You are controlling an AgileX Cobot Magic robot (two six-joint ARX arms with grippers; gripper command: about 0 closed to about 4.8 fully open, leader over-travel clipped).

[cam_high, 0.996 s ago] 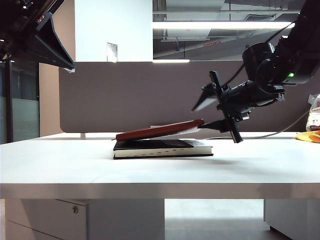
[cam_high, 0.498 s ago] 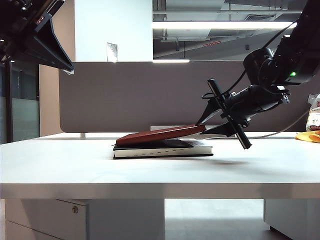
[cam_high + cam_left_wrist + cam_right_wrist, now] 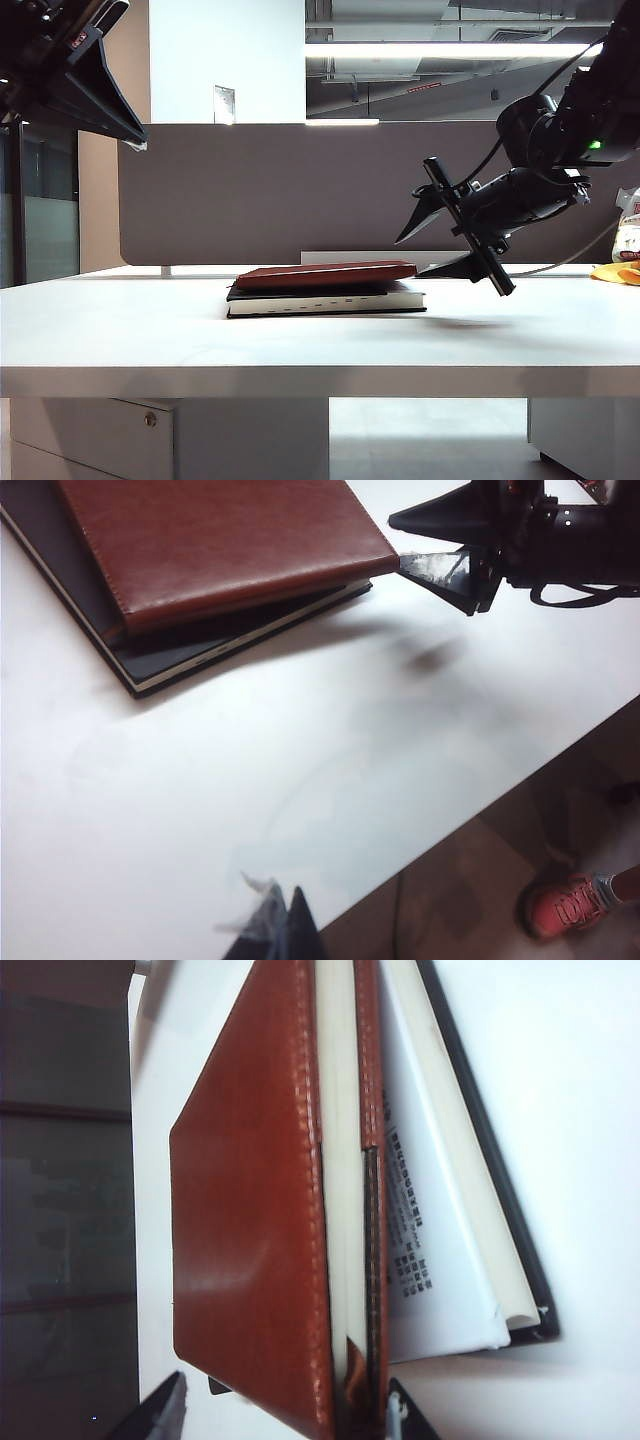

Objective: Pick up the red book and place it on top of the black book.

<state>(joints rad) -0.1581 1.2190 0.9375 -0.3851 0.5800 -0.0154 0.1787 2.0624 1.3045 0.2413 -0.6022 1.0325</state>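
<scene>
Resting flat on the white table (image 3: 120, 330), the black book (image 3: 325, 298) carries the red book (image 3: 325, 275), whose right end is tilted up slightly, long axes roughly aligned. The right gripper (image 3: 452, 240) sits just beside the red book's right end, jaws spread, grasping nothing; any retreat runs rightward, away from that end. The left gripper (image 3: 275, 920) hangs well apart, farther off; it is shut, holding nothing
</scene>
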